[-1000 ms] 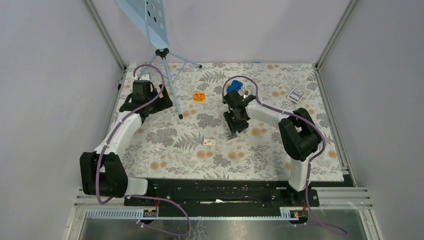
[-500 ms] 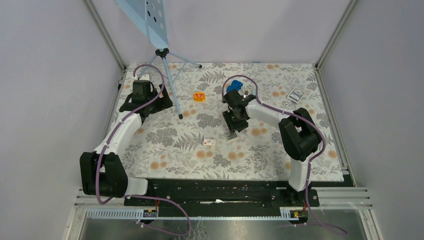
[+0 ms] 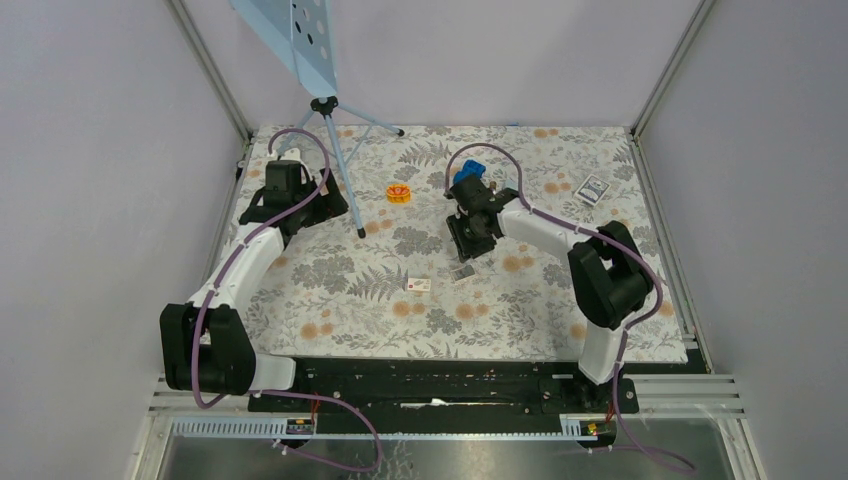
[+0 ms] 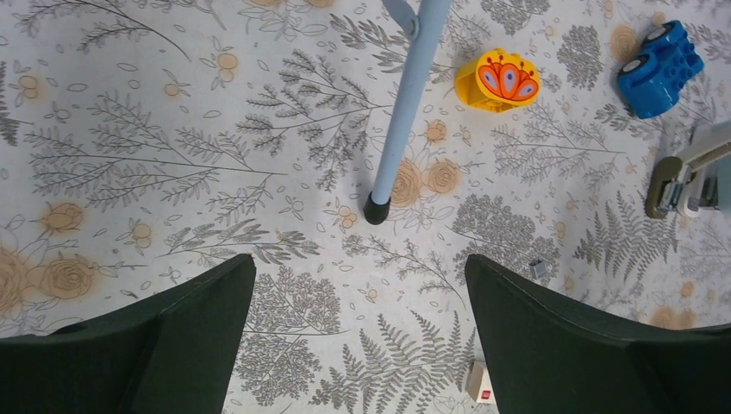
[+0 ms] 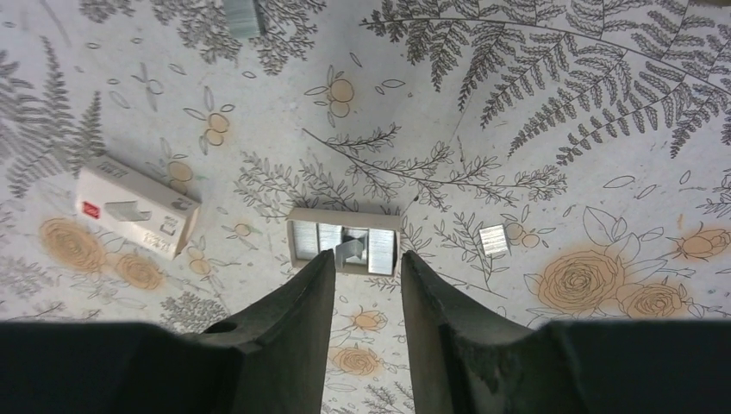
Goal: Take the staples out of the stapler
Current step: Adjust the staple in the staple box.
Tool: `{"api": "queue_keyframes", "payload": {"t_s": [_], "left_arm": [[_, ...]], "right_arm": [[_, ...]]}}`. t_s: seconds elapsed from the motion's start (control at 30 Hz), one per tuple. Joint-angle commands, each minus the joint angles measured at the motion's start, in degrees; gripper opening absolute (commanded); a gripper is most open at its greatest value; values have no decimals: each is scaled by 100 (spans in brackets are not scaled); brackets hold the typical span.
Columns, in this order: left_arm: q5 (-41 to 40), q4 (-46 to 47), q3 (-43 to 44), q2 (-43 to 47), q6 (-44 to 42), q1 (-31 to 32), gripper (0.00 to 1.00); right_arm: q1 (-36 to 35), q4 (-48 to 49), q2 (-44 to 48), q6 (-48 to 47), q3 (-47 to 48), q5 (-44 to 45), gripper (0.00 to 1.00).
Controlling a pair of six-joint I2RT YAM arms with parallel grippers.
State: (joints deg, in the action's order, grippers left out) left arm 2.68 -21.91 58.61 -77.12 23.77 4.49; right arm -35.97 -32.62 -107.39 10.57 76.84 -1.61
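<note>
At the far left the left gripper (image 4: 358,338) hangs over the flowered cloth (image 3: 340,290), its black fingers (image 4: 155,345) spread wide with nothing between them. Just beyond stands a pale blue tripod (image 4: 405,95), one rubber foot planted on the cloth. Right of that foot lies a yellow brick (image 4: 497,79) printed with an orange petal pattern, no letters on it. Nearer the arms lies a white box (image 5: 138,211) with a small red-orange mark at one corner and grey print too fine to read. Beside it, apart, lies a cardboard tray (image 5: 297,220) holding rows of silvery strips. A grey strip (image 5: 243,17) lies alone on the cloth, well apart from the box and tray. The right gripper (image 5: 365,263) hovers directly over the tray, fingers a narrow gap apart and gripping nothing. The staples (image 5: 493,240), a short bright strip, lie flat on the cloth just right of the tray, touching neither it nor the fingers. Farther back is a blue toy car (image 4: 659,69), and near it a grey-and-white object (image 4: 677,177) cut off by the frame; whether that is the stapler cannot be told. At the far right corner lies a small dark-edged card (image 3: 594,189), its printing unreadable.
</note>
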Motion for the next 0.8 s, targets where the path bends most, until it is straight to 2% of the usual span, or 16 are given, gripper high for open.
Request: {"api": "queue_keyframes", "payload": {"t_s": [0.0,0.17,0.3,0.53,0.77], "left_arm": [[505,558,-92,-68,-79,-36,96],[734,810,-122,-190,-130,-28,95],[745,827,-95,-283,-195,-27,94],[752,829,-113,-301,-206,-23,94],[772,827,-119,-292,-206,-10,94]], "right_arm": [[123,265,522,9,-132,-336,39],[241,357,591,-44,-245,-1083,32],[262,283,463,62,-281,-1510,30],[274,204,389,219,-448,-1479,35],[300,226,270,275,-553,-1433,35]]}}
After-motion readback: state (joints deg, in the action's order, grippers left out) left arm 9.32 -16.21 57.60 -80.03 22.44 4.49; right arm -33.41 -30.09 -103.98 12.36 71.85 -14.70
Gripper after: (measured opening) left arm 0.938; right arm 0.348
